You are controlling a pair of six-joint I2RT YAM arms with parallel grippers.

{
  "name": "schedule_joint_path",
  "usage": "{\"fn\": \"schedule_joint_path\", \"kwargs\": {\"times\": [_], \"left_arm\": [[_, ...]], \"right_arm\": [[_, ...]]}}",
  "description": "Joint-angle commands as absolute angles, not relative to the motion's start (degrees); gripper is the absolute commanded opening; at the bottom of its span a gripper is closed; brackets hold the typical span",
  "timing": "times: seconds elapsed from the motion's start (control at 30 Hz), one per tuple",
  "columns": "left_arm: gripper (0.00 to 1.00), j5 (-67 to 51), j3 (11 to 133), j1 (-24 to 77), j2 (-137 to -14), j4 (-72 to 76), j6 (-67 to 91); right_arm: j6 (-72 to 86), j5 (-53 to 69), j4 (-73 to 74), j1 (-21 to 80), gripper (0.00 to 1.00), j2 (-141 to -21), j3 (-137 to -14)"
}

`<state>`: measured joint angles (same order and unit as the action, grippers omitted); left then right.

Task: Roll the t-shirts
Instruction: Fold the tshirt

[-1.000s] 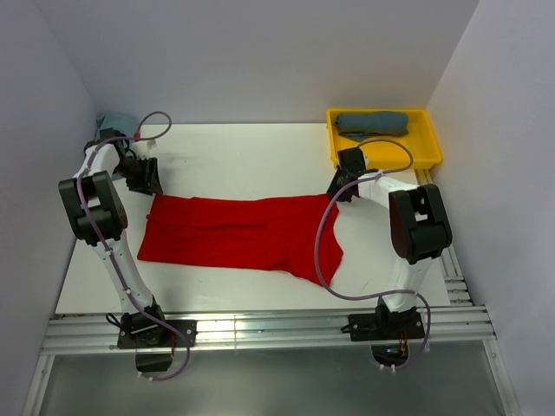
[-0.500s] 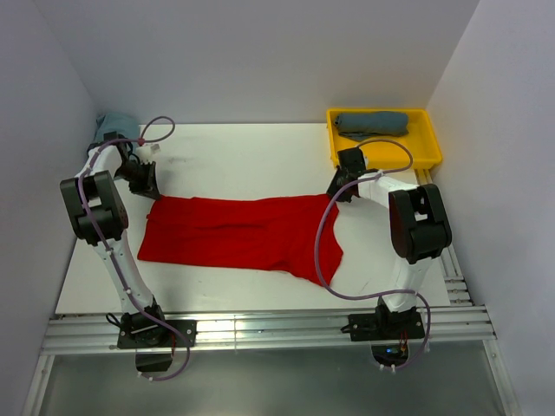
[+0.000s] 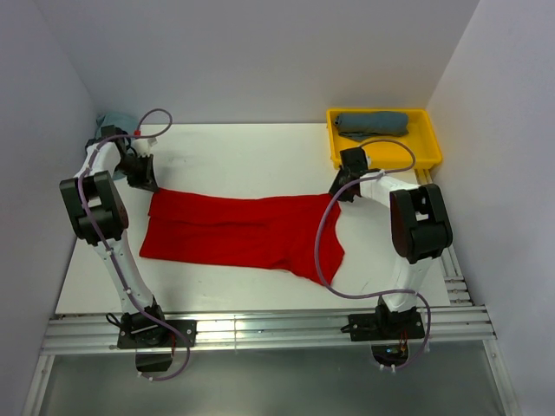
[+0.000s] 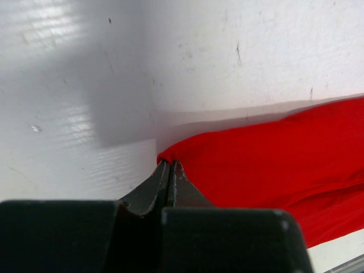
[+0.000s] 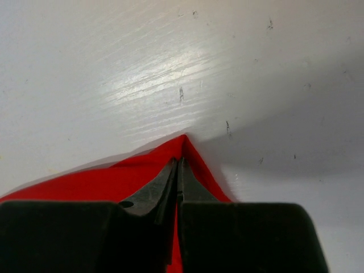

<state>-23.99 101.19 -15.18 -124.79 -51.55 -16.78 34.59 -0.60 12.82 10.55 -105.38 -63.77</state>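
With left gripper (image 4: 169, 166) and right gripper (image 5: 180, 162) pinching the far corners of the red t-shirt (image 3: 243, 232), laid flat across the middle of the tabletop (image 3: 251, 160): likely risked losing a thin bite, or skewing the roll through uneven pulls.

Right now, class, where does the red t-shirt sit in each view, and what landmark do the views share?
Top external: red t-shirt, centre.
Left wrist: right side, corner pinched by left gripper.
Right wrist: bottom left, corner pinched by right gripper.
Shared landmark: the white table.
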Motion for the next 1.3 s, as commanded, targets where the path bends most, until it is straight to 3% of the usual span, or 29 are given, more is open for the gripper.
{"fn": "schedule_joint_path", "kwargs": {"times": [0.0,0.27,0.37,0.5,0.63,0.8,0.97,1.1,1.27], "left_arm": [[0.00,-24.17,104.85,-15.03,-125.59,-49.13,-15.47],[0.01,-24.96,107.05,-14.85,-127.79,-50.54,-15.99],[0.12,-24.87,107.05,-14.77,-128.06,-50.45,-16.26],[0.42,-24.26,108.45,-14.94,-126.48,-49.75,-16.00],[0.53,-24.96,112.05,-15.47,-123.84,-50.62,-15.91],[0.52,-23.91,109.62,-16.08,-118.58,-53.08,-18.45],[0.49,-20.23,99.07,-16.17,-112.25,-52.74,-24.15],[0.53,-20.74,90.20,-16.61,-105.84,-51.59,-26.98],[0.56,-24.60,87.89,-17.40,-102.57,-53.43,-29.09]], "right_arm": [[33.22,-3.60,12.30,8.70,0.05,-105.55,-66.70],[32.61,-3.08,13.45,8.35,0.04,-106.87,-68.82],[32.52,-3.08,13.36,8.35,0.05,-107.05,-68.82],[32.52,-2.99,13.88,8.35,0.12,-107.40,-69.26],[32.61,-2.81,13.97,8.35,0.37,-107.23,-69.26],[32.96,-3.78,15.11,8.35,0.54,-104.60,-68.12],[33.40,-4.04,15.73,8.35,0.63,-96.44,-62.51],[33.66,0.16,13.90,8.44,0.69,-88.96,-55.04],[31.82,8.26,11.16,9.14,0.75,-81.66,-45.98]]}}
